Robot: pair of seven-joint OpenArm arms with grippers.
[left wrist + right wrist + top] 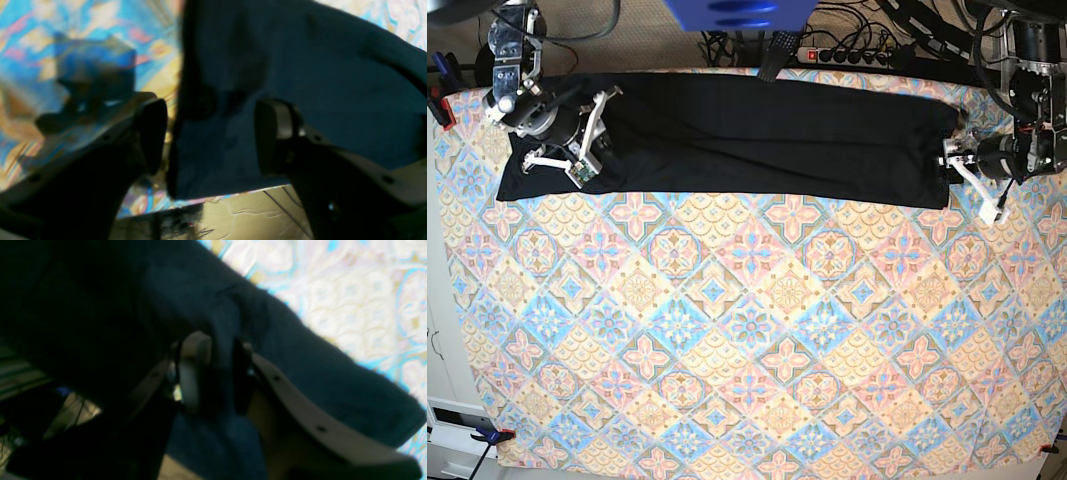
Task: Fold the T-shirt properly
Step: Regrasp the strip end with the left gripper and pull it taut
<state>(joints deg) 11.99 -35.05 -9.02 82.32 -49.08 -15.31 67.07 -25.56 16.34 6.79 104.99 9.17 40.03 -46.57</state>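
Now right gripper (213, 373) hovers over T-shirt (747, 135) — left gripper (210, 136) gapes

Black T-shirt (727, 135): soft matt cotton cloth, faintly creased, no sheen.
Patterned tablecloth (747, 330): smooth printed fabric, matt, pastel tile motif.
Right gripper (213, 373): pale smooth plastic fingers, dark matt pads.
Left gripper (210, 133): grey plastic, dull finish.

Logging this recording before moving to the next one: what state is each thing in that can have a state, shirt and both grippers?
T-shirt: folded into a long black band lying across the far side of the table, not yet a compact fold.
Left gripper: open, fingers straddling the shirt's end edge.
Right gripper: part open, empty, above the shirt fabric.
Patterned tablecloth: spread flat.
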